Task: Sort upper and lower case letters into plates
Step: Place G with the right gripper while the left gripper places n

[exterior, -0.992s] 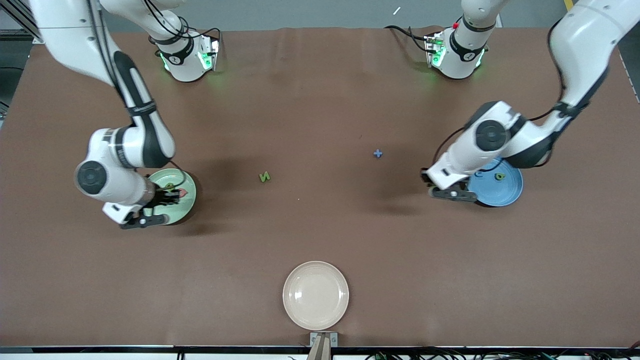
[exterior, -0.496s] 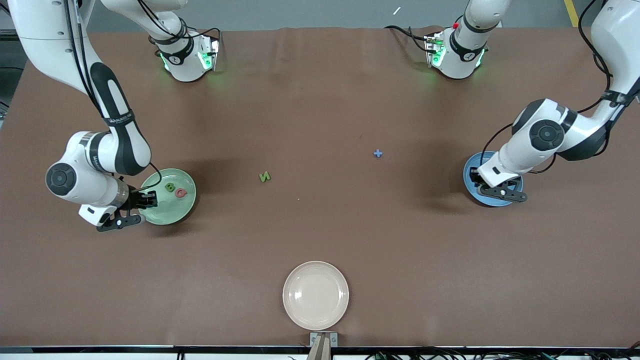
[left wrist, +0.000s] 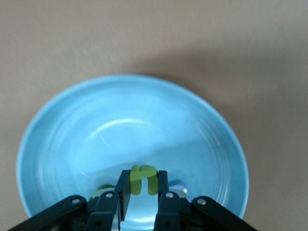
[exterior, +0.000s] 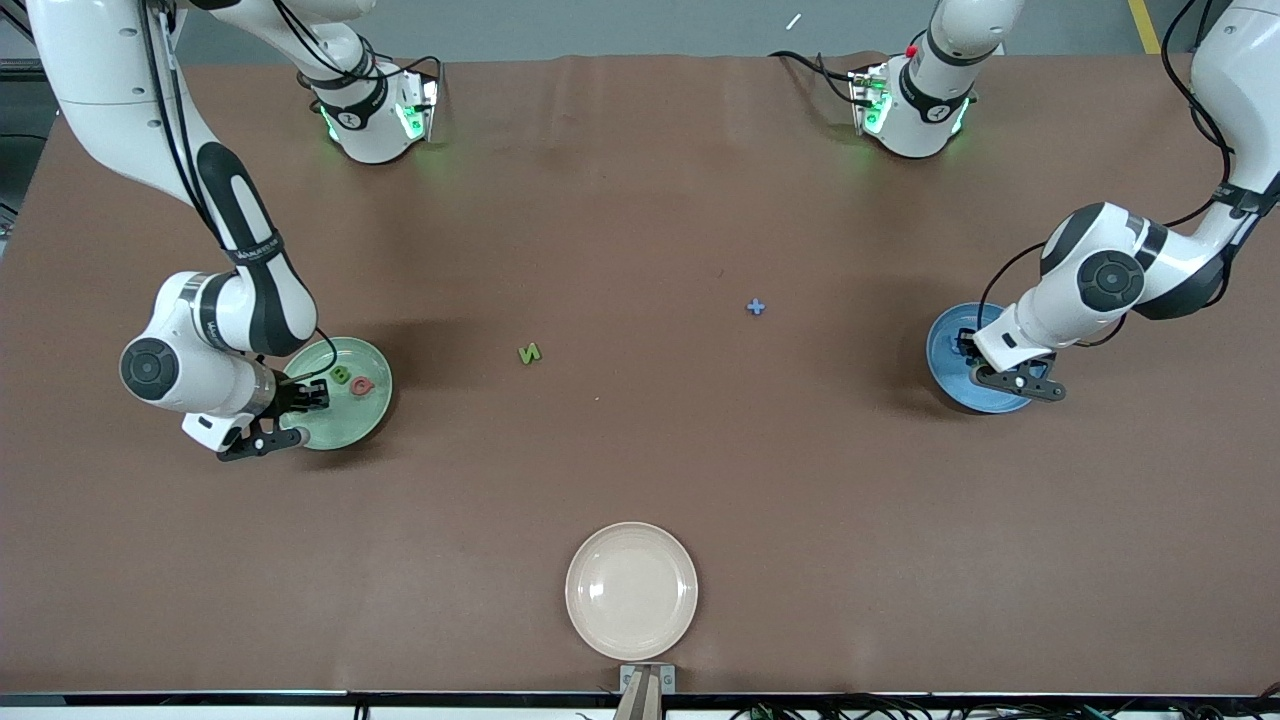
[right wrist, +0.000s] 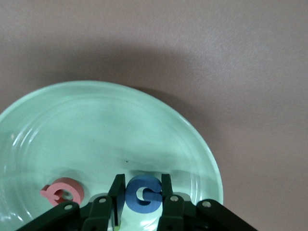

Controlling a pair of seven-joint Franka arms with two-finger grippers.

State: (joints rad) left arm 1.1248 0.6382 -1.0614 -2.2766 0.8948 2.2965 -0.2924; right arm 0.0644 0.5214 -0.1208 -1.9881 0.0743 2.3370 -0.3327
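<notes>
My left gripper (exterior: 966, 346) hangs over the bright blue plate (exterior: 945, 352), shut on a green lower-case letter (left wrist: 143, 177). In the left wrist view the gripper (left wrist: 142, 185) sits low above the blue plate (left wrist: 120, 120), and part of another green piece (left wrist: 98, 191) shows beside the jaws. My right gripper (exterior: 316, 396) is over the mint green plate (exterior: 350, 422), shut on a blue upper-case letter (right wrist: 142, 193). A pink letter (right wrist: 62, 191) lies in this plate (right wrist: 96, 130); the front view shows it (exterior: 363, 386) beside a green letter (exterior: 341, 375).
A green letter (exterior: 529, 353) lies on the brown table between the two plates. A blue cross-shaped piece (exterior: 756, 307) lies farther from the front camera, toward the left arm's end. A cream-beige plate (exterior: 631, 590) sits at the table's front edge.
The left gripper has swung from beside the blue plate to over it, carrying the green letter. The right gripper drew back off the mint plate's lying letters, then edged in again.
</notes>
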